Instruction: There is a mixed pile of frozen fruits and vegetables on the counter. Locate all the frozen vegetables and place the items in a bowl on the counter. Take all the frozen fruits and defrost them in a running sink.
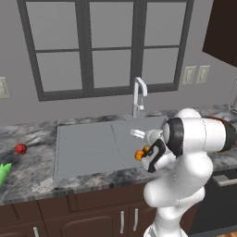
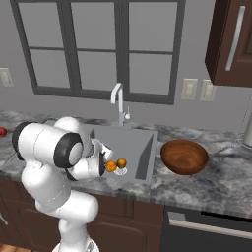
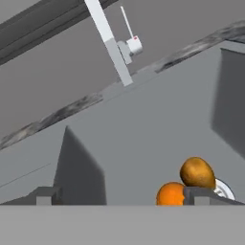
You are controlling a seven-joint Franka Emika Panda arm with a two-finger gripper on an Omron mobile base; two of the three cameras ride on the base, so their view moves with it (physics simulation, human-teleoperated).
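Far left counter: the green pointed piece (image 1: pixel 3 173) lies at the left base view's left edge, the red ball (image 1: pixel 20 148) just beside it, both on the grey marbled counter (image 1: pixel 32 173).
Sink: the basin (image 2: pixel 140 147) holds the bright orange ball (image 3: pixel 170 194) and the brownish orange ball (image 3: pixel 196 172), touching, by the round drain (image 3: pixel 224 189), under the gooseneck tap (image 1: pixel 139 95).
Claw: the gripper (image 3: pixel 119 195) hangs over the basin, jaws spread wide, holding nothing.
Key relation: judging by the layout, the vegetable lies well apart, to the arm's left, beyond the drainboard.
Right counter: the wooden bowl (image 2: pixel 184 156) sits just right of the sink, on the opposite side from the vegetable.
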